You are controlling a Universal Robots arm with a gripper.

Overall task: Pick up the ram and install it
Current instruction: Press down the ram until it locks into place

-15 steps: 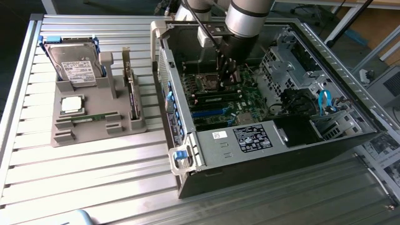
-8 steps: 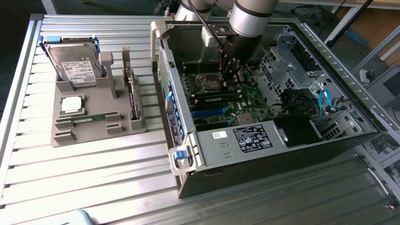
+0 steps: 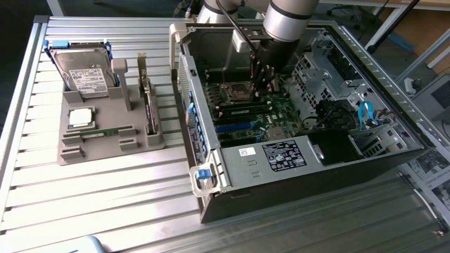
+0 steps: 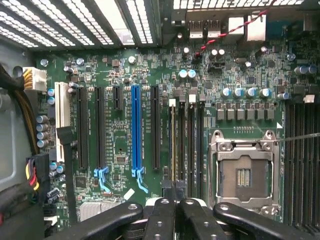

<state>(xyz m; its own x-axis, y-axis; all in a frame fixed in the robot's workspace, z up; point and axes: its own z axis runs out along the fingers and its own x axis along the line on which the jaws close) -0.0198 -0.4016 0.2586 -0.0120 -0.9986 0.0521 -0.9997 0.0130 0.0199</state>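
Exterior view: strong light falls on the ribbed silver aluminium table, whose slats glare white in front of the open black computer case. The case interior is dimmer, with the far wall in shade beneath the grey robot arm. Slight softness overall.

Wrist view: the green motherboard is evenly lit and sharp. Above it, the ventilated case panel is blown out by backlight. The black gripper, close to the lens, is dark and slightly blurred.

The arm reaches steeply down, gripper jaws closed.
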